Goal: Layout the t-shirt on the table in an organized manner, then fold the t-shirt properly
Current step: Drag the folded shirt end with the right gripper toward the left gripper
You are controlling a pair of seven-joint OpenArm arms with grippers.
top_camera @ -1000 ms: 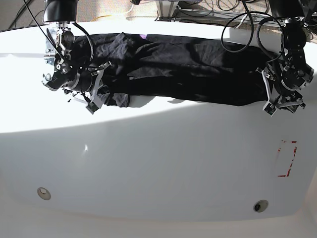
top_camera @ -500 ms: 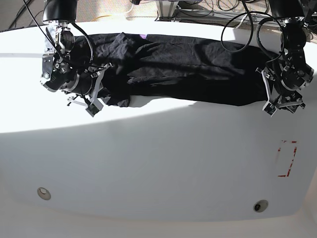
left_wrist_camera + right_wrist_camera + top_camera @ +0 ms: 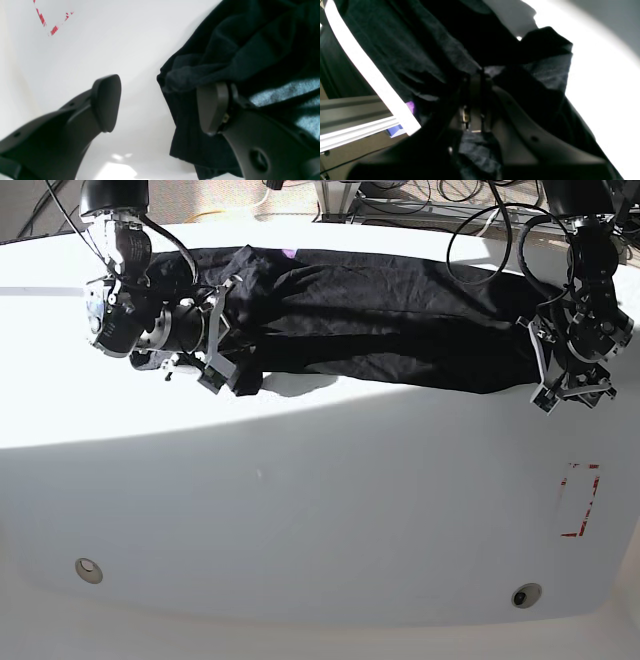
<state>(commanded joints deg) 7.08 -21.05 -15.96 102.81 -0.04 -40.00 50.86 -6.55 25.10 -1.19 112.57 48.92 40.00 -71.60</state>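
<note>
The black t-shirt (image 3: 380,320) lies stretched out in a long wrinkled band along the far side of the white table (image 3: 320,510). Its purple tag (image 3: 290,252) shows at the far edge. At the shirt's left end my right gripper (image 3: 226,332) is shut on a bunch of the fabric; the right wrist view shows that gripper (image 3: 477,82) pinching dark cloth, with the tag (image 3: 410,107) nearby. My left gripper (image 3: 572,393) stands open at the shirt's right end. In the left wrist view, that gripper (image 3: 160,107) straddles the t-shirt (image 3: 240,50) hem, with one finger (image 3: 212,107) over the cloth.
A red dashed rectangle mark (image 3: 580,500) sits near the table's right edge, also in the left wrist view (image 3: 50,27). Two round metal discs (image 3: 88,569) (image 3: 525,594) lie near the front edge. Cables and frame parts run behind the table's far edge.
My right gripper has swung up and to the right toward the far edge, closing on the shirt's left end and dragging that cloth with it. The left arm has stayed put.
</note>
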